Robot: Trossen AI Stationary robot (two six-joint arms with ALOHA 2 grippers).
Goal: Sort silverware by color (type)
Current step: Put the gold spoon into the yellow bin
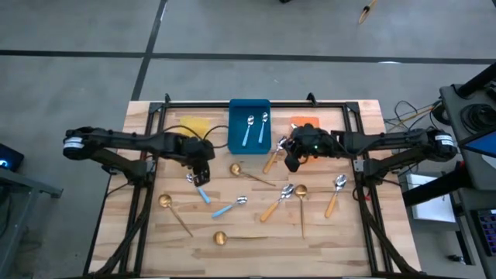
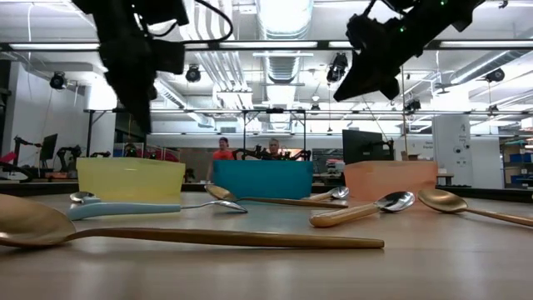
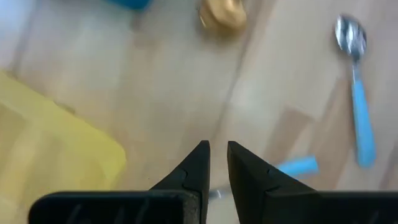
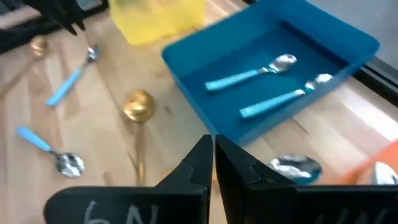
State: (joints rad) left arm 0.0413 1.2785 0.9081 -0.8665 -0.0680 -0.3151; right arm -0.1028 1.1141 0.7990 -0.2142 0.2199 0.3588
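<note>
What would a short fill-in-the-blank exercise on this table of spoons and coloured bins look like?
1. The blue bin holds ____ spoons.
2. Those two spoons have ____ handles.
3. The bin left of the blue one in the high view is ____.
4. The right gripper has its fingers ____.

Missing words: two; light-blue; yellow; shut
</note>
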